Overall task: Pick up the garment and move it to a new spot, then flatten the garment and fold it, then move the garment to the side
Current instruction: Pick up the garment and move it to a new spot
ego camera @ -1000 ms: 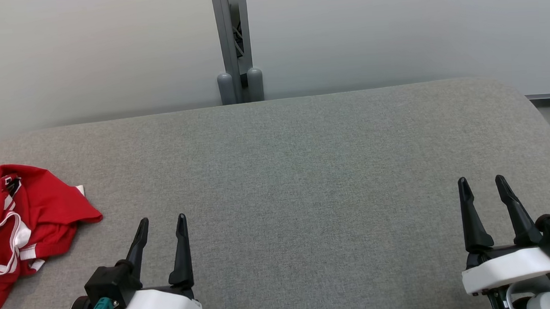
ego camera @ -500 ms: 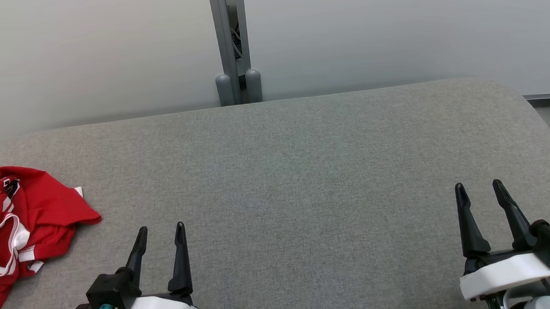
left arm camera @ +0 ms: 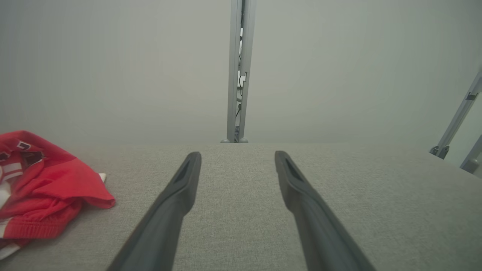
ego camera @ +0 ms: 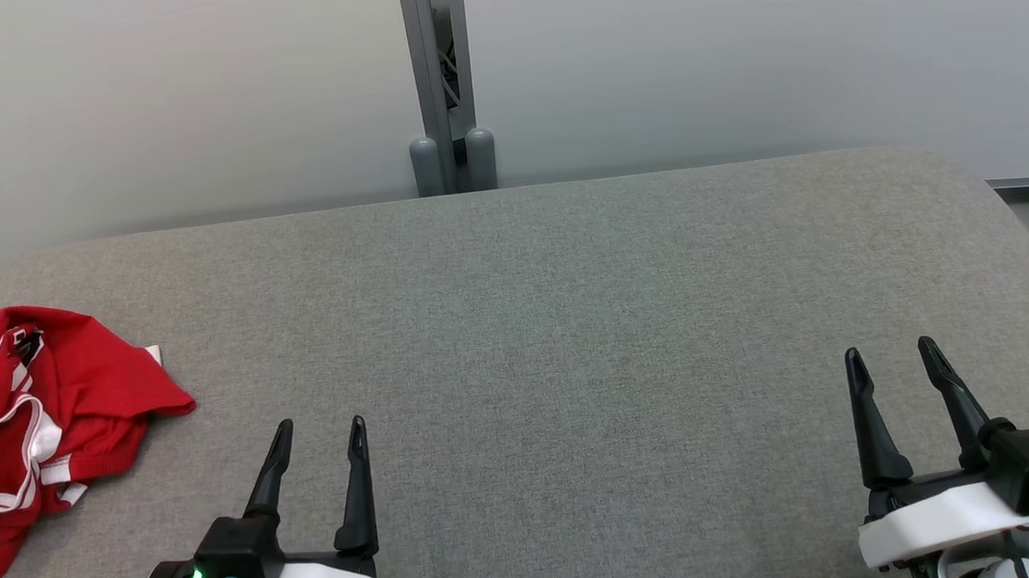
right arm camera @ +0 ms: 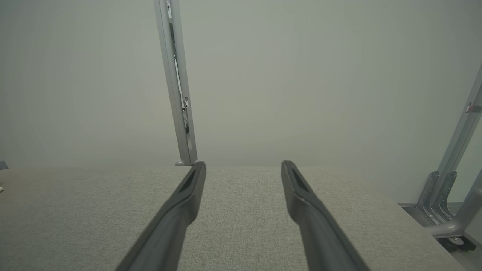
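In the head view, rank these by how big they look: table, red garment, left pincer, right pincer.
1. The table, by far.
2. The red garment, partly cut off at the picture's edge.
3. The left pincer and right pincer look alike, so they are not ranked.

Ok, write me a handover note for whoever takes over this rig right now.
Left gripper: jaws open, empty, over the grey fabric-covered table.
Right gripper: jaws open, empty, near the table's right end.
Crumpled red garment with white stripes: at the table's left edge, left of the left gripper, untouched.
Done: nothing.
Left: pick up, move, flatten, fold, set aside.
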Motion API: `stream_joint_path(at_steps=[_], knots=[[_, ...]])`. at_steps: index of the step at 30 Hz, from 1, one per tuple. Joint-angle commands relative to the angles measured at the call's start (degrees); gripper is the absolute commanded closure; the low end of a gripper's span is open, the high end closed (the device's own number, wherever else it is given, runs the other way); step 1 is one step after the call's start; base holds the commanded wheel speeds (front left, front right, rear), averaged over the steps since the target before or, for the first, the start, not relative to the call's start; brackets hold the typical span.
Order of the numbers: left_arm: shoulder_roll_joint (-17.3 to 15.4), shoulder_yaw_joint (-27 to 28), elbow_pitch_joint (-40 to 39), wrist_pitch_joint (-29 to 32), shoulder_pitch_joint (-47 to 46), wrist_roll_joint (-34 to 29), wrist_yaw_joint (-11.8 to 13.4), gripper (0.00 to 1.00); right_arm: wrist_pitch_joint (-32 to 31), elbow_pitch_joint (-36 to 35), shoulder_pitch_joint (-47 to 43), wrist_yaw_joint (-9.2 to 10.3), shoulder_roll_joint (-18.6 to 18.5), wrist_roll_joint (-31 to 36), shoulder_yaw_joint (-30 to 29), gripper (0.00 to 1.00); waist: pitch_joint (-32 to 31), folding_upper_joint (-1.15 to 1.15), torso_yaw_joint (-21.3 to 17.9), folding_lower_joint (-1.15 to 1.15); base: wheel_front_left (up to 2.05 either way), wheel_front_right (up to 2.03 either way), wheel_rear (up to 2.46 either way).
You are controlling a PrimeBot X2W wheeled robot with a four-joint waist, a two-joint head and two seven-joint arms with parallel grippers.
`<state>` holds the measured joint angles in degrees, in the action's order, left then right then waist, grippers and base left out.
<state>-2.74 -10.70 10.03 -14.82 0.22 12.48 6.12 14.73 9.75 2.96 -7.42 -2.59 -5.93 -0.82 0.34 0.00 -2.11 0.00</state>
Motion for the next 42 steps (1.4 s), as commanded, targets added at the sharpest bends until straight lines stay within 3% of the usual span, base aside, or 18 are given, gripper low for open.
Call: stream_joint_path(at_steps=[1,10,18,32,42], knots=[[-0.28,-0.28,0.09,-0.54,0.41,-1.1,0.5,0.0,0.62,-0.4,-0.46,-0.12,-0.54,1.22,-0.07,0.0,0.0,0.0,0.01,0.0,0.0,0.0,0.0],[-0.27,-0.76,0.88,-0.44,-0.09,-1.13,0.21,0.0,0.58,-0.1,-0.72,-0.12,-0.53,0.58,-0.44,0.0,-0.12,0.0,0.48,0.0,0.0,0.0,0.0],[-0.27,-0.87,1.12,-0.44,-0.47,-0.36,0.43,0.0,0.56,-0.35,-1.07,-0.12,-0.49,0.29,-0.12,0.0,-0.37,0.0,4.1,0.0,0.0,0.0,0.0],[-0.27,1.55,0.67,-0.41,1.67,-2.09,-0.35,0.0,0.53,0.04,-2.6,-0.12,-0.45,-1.65,3.25,0.0,-2.25,0.0,19.46,0.0,0.0,0.0,0.0],[-0.27,2.99,0.3,-0.4,3.0,-2.31,-1.32,0.0,0.53,0.0,-3.42,-0.08,-0.46,-2.51,6.22,0.0,-3.29,0.0,27.87,0.0,0.0,0.0,0.0]])
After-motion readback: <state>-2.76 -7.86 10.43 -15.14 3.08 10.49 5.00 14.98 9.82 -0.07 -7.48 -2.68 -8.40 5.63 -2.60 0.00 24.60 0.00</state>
